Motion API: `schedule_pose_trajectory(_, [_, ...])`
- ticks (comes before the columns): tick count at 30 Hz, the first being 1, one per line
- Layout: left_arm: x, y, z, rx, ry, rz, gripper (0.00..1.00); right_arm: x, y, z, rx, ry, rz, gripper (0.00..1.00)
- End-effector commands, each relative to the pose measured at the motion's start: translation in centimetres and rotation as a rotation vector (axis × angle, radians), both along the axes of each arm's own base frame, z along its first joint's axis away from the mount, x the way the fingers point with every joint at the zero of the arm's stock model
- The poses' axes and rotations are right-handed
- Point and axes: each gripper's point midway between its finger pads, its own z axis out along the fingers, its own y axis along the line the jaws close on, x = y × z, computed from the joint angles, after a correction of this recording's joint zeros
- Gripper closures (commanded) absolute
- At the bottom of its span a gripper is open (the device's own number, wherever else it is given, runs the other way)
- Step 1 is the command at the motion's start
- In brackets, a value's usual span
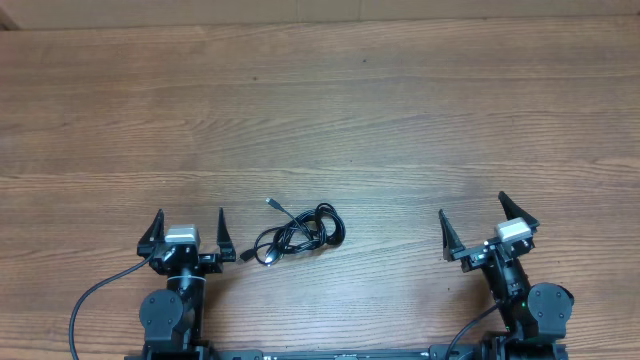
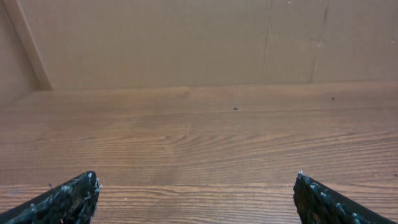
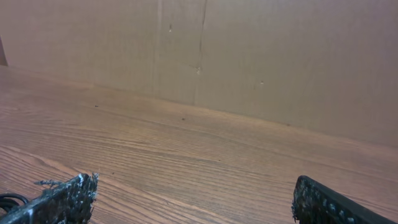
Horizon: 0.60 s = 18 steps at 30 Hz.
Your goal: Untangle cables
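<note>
Cables [image 1: 290,238] thin, black, bunched in tangle; left claw [image 1: 190,216], right claw [image 1: 472,206] both spread.

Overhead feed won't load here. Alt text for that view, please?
Tangled thin black cables lie in a small bundle on the wooden table, between the open left hand and the open right hand, nearer the left. Neither hand holds anything.

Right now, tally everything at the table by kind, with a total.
Tangled black cable bundle: 1 (cords inside cannot be counted)
Grippers: 2, the left gripper and the right gripper, both open
Total: 3
</note>
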Motion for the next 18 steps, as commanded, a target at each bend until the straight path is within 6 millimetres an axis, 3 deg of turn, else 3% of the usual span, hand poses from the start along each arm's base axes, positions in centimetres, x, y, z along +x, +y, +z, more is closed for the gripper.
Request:
schedule_pose_trajectory(1, [-3.1,-0.7,7.6,-0.038,0.144,-0.033,0.01,0.0,-0.1,-0.1,-0.004,-0.009,-0.003,0.0])
schedule_pose_trajectory(7, [-2.5,-0.7,6.4,-0.041,0.206,-0.033,0.0,0.0,-0.1,-0.1,-0.004,-0.009,-0.003,0.0])
schedule_pose_trajectory(18, [-2.5,-1.4,6.7,-0.047,0.195,-0.074,0.0,0.0,-0.1,-0.1,-0.004,-0.009,-0.003,0.0])
